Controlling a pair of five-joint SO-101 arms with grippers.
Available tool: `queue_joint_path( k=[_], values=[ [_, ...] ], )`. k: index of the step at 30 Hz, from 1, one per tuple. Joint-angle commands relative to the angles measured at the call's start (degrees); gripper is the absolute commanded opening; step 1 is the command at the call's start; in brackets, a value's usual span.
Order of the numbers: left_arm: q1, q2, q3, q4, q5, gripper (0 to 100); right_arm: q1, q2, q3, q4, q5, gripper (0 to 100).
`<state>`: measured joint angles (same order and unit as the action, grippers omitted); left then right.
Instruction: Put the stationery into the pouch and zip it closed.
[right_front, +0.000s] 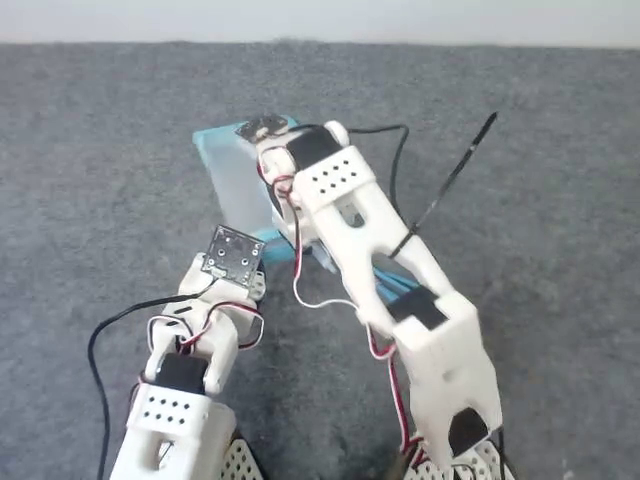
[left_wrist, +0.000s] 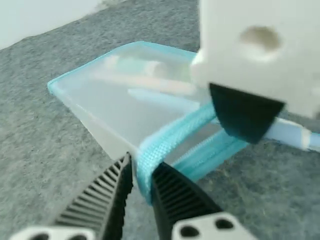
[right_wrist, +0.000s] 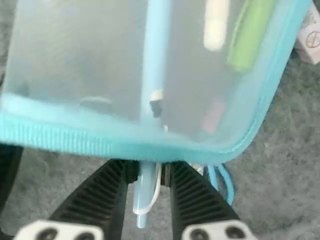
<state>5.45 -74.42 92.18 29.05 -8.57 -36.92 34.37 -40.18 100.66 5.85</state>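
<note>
The pouch (right_front: 236, 178) is a flat bag of frosted, see-through plastic with a teal woven zip band along its edge. It sits on the grey table (right_front: 90, 150) just ahead of both arms, partly under the right arm's wrist. Its zip is open at the near side, where the two teal bands part.

Through the wall several things show as blurred shapes: a green stick (right_wrist: 250, 35), a cream stick (right_wrist: 216, 25) and a small pink piece (right_wrist: 214, 116).

The left tool (left_wrist: 141, 172) has its black ribbed jaws almost together, pinching one teal band at the pouch's mouth. The right tool (right_wrist: 148, 172) is closed on a pale blue pen (right_wrist: 144, 197), which runs from between its jaws through the mouth and into the pouch.

Beside the pouch's right edge lies a pinkish block (right_wrist: 310, 31) with a round red mark. Its print is too small to read.
</note>
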Motion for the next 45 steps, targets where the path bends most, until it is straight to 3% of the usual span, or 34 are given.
queue_joint_path(
  k=[1,8,14,20,27,34,36,40,42,45],
  values=[
    [1.76,0.26,-0.92,0.35,-0.88,1,0.04,1.54,-11.52,2.24,-3.08,3.3],
    [1.67,0.26,-0.92,0.26,-0.88,1,-0.66,-2.42,-12.31,2.15,-3.08,24.3],
    [1.41,0.26,-0.92,0.26,-0.88,1,-0.13,-9.98,-11.08,2.15,-0.09,24.2],
    [-3.52,0.26,-1.27,-0.09,-0.62,1,-0.13,-17.45,-5.89,2.15,3.43,24.2],
    [-4.75,0.26,-1.27,-1.14,-0.53,1,0.75,-20.70,0.88,2.07,3.60,24.2],
    [-17.49,0.26,-4.26,-1.23,5.27,1,11.82,-21.23,8.44,-3.21,3.60,24.2],
    [-15.65,0.62,-4.26,-0.88,3.69,1,14.02,-20.97,10.11,-4.09,4.66,24.2],
    [-1.05,0.35,-2.95,5.01,-7.91,1,17.19,-20.79,15.65,-7.25,5.89,24.2],
    [3.08,0.26,-2.68,7.03,-11.25,1,18.77,-21.14,19.34,-9.80,5.89,24.2],
    [-5.01,0.26,-4.18,4.40,-7.21,1,21.67,-21.23,24.88,-14.55,5.98,24.2]
  ],
)
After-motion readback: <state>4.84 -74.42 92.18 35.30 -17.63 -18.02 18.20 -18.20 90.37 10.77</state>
